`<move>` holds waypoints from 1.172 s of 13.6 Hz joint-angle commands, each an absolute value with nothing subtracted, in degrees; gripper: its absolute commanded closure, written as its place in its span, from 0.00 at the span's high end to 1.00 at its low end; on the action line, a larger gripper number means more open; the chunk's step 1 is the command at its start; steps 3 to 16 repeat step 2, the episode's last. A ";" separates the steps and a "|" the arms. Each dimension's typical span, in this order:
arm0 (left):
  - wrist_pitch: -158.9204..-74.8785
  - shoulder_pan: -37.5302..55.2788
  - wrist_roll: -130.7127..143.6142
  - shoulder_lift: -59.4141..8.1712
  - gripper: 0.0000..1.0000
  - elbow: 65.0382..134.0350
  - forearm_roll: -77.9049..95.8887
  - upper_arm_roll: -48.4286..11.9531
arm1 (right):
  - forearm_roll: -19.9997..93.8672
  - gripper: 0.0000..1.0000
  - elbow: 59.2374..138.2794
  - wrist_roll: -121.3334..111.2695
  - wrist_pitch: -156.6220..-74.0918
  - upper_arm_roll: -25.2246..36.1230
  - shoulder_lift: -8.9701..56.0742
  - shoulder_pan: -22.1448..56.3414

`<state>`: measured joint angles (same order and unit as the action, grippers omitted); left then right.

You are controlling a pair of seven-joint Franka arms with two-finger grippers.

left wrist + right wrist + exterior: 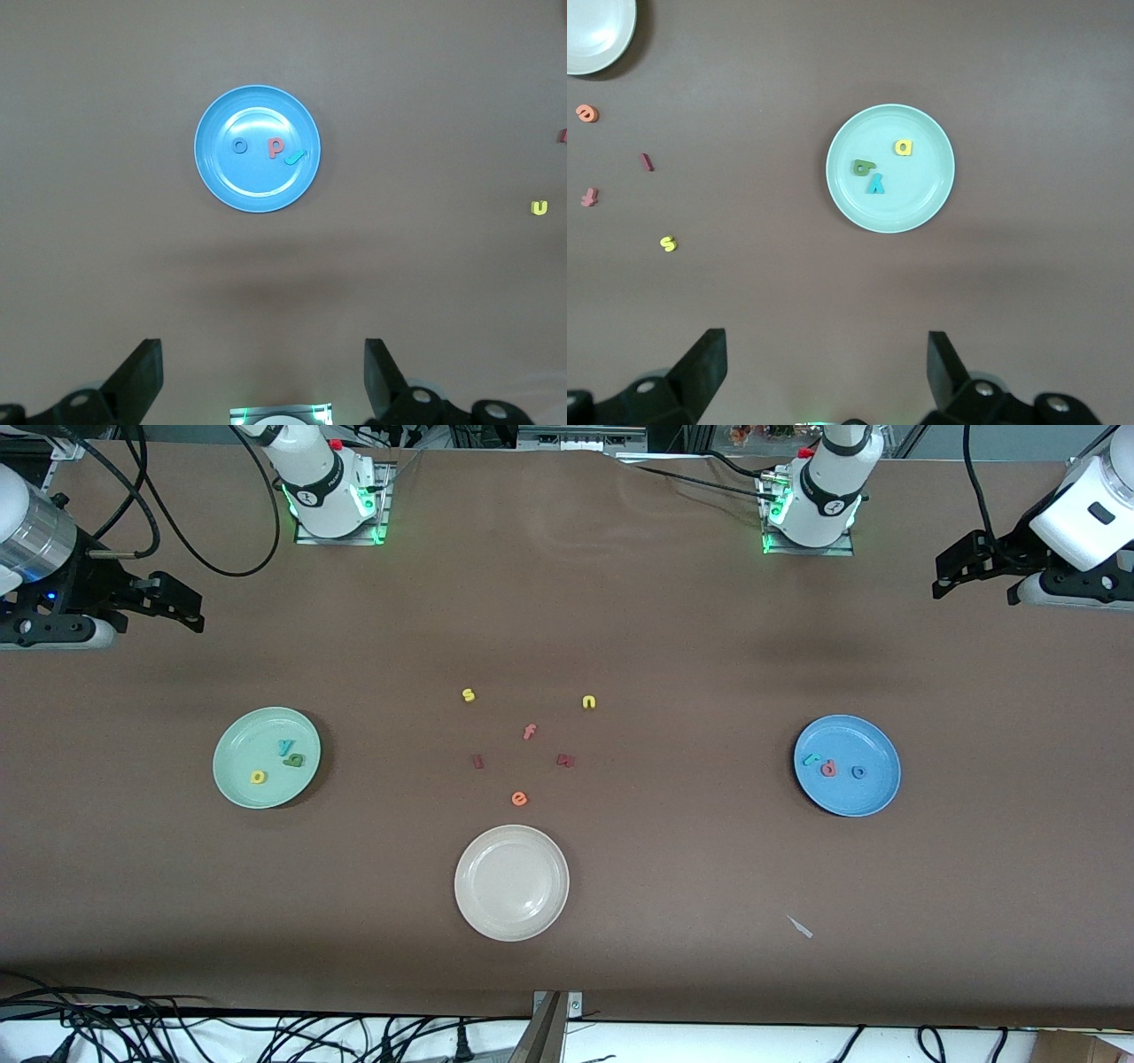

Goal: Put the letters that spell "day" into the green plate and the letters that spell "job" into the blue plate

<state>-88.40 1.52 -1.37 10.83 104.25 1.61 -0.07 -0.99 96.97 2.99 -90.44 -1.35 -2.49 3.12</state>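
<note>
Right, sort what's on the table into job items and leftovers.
Job: green plate holding teal y, yellow a, dark green letter; blue plate holding teal j, red letter, blue o.
Leftovers: white plate, yellow s, yellow n, f, e, two red letters.

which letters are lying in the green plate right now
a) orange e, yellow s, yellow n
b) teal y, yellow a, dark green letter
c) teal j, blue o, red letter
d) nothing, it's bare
b: the green plate holds the teal y, the yellow a and the dark green letter, all three also plain in the right wrist view.
</note>
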 commanded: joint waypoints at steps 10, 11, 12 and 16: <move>-86.75 1.23 -0.88 9.93 1.00 102.30 -0.53 -0.44 | -0.62 1.00 96.94 3.25 -89.74 -1.14 -2.72 3.25; -86.75 1.23 -0.88 9.93 1.00 102.30 -0.53 -0.44 | -0.62 1.00 96.94 3.25 -89.74 -1.14 -2.72 3.25; -86.75 1.23 -0.88 9.93 1.00 102.30 -0.53 -0.44 | -0.62 1.00 96.94 3.25 -89.74 -1.14 -2.72 3.25; -86.75 1.23 -0.88 9.93 1.00 102.30 -0.53 -0.44 | -0.62 1.00 96.94 3.25 -89.74 -1.14 -2.72 3.25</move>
